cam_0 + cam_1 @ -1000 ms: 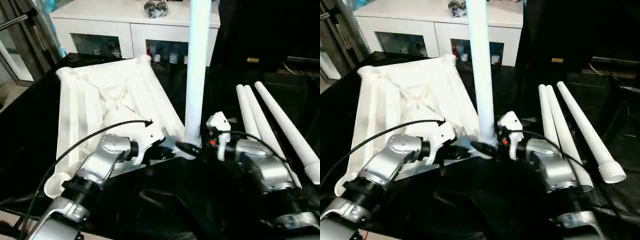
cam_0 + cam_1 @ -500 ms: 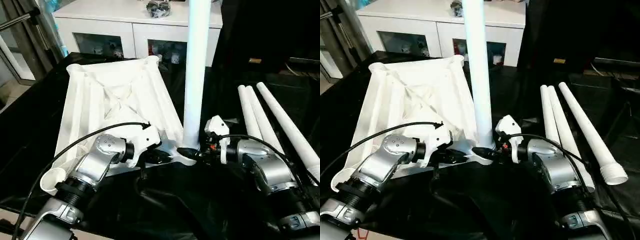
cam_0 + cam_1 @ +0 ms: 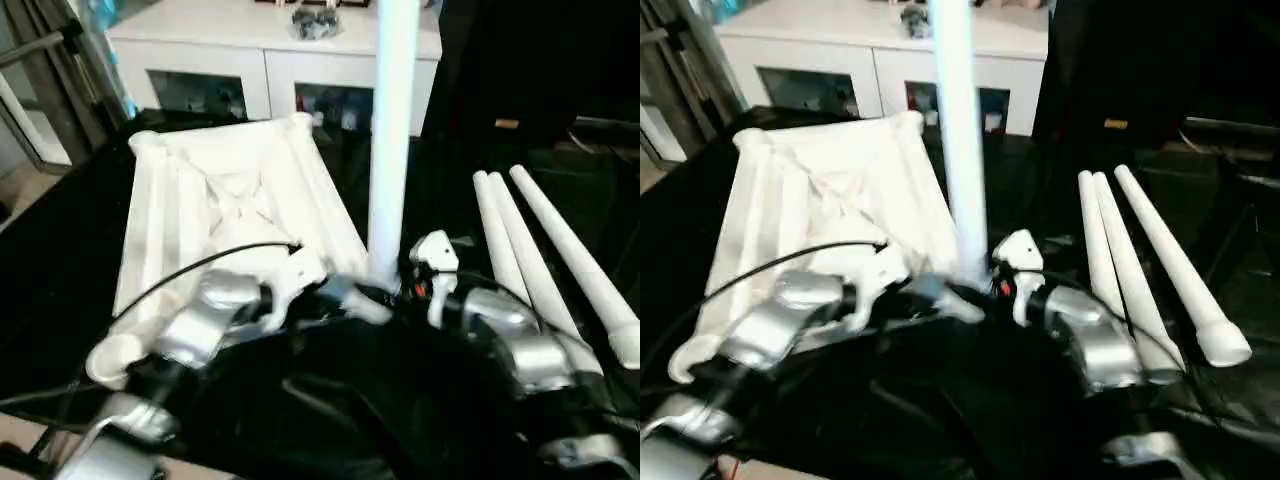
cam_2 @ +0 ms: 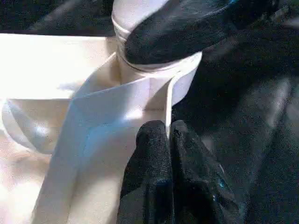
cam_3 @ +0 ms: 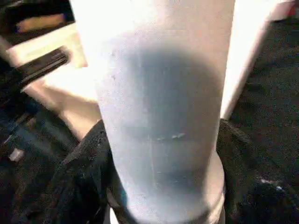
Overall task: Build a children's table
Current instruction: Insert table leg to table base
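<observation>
I note a surface [image 3: 60, 250] covered in black sheeting, creased and glossy near me. Beyond the tabletop [image 3: 215, 215], at the far edge of the surface, stands a white cabinet [image 3: 270, 40] with glass doors; small items show behind the glass, too blurred to identify. A dark cluster of objects [image 3: 318, 22] sits on the cabinet top. Left of the tabletop, beyond the surface's edge, a pale floor and metal frame members are visible. To the right of the tabletop the background is dark, with a small yellowish label [image 3: 506, 124] whose writing I cannot read. I find no legible brand or text anywhere.

The tabletop lies ribbed side up on the surface. One leg [image 3: 392, 130] stands upright in the tabletop's near right corner socket [image 4: 154, 77]. Three spare legs [image 3: 545, 260] lie side by side on the surface, well to the right of the tabletop.

The left gripper [image 4: 166, 140] has its fingers [image 4: 149, 158] pressed together, pinching the thin wall of the tabletop just beside that socket. The right gripper [image 5: 159, 186] has its fingers [image 5: 79, 182] set on either side of the upright leg at its base, closed around it just above the socket.
</observation>
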